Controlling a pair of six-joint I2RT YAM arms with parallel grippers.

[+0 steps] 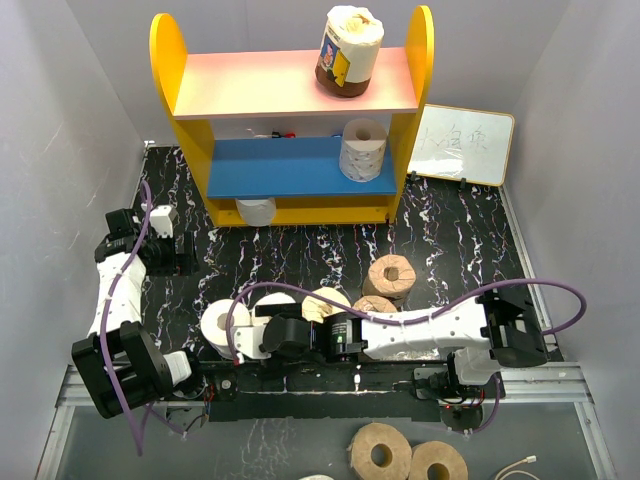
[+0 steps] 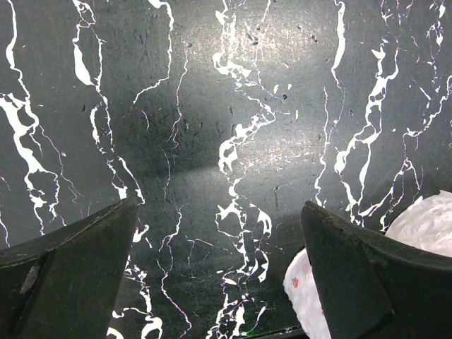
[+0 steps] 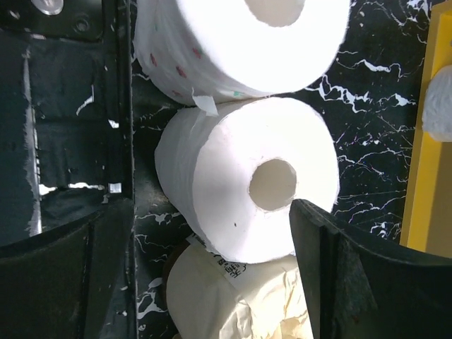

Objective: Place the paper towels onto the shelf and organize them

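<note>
The right gripper (image 3: 212, 212) has its jaws apart, straddling a plain white paper-towel roll with a hollow core (image 3: 247, 191). The roll stands on end near the near edge of the black, white-veined marble-patterned table (image 1: 300, 250), left of centre. A second white roll (image 3: 240, 42) touches it on one side, and a tan roll in a crinkled printed wrapper (image 3: 233, 296) touches it on the other.

The roll looks light and soft and would probably dent under a hard squeeze. A gentle hold across its outer wall seems safest, though the neighbours leave the fingers little room.

The left gripper (image 2: 219, 212), also spread and empty, hangs over bare table by the left edge. The yellow-sided two-tier shelf (image 1: 170, 60) stands at the far edge. It has one wrapped roll (image 1: 350, 50) on its pink-orange upper board (image 1: 260, 85) and one white roll (image 1: 363, 150) on its blue lower board (image 1: 280, 165). Pale walls (image 1: 60, 100) close in on three sides.
</note>
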